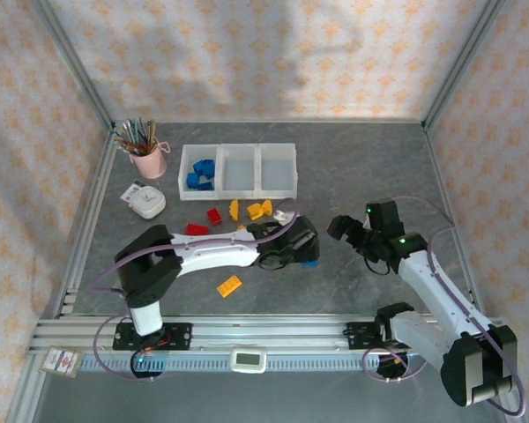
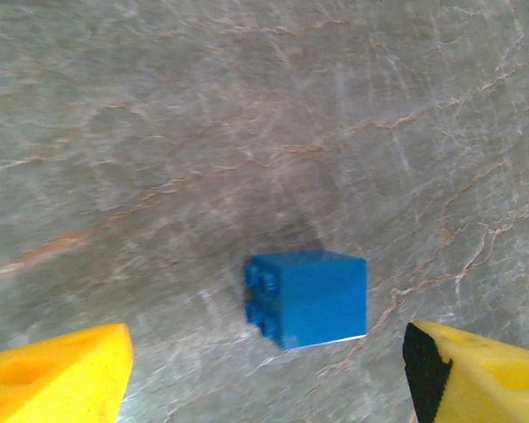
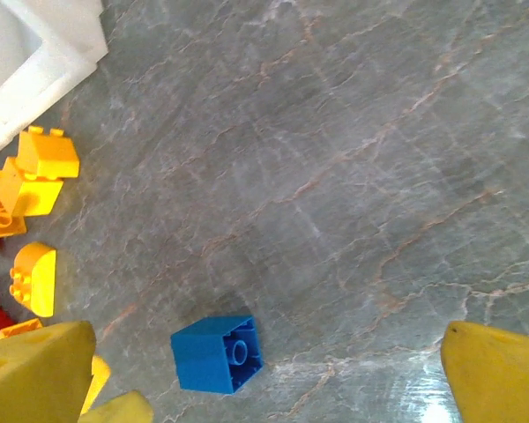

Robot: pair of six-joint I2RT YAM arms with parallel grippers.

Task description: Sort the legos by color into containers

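Blue lego (image 2: 307,298) — grey, veined table (image 2: 247,106)

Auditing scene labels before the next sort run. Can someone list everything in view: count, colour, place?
table: one, grey marbled
containers: one row of three bins, translucent white, far middle
blue legos: several, in the left bin
blue lego: one, lying apart from the rest, near middle
red legos: two, in front of the left bin
yellow legos: at least four; a cluster in front of the middle bin, one alone nearer the arms
pencil cup: one, pink, left of the bins
small device: one, white, in front of the cup
left pincer: open, yellow fingers either side of the lone blue lego
right pincer: open, to that lego's right
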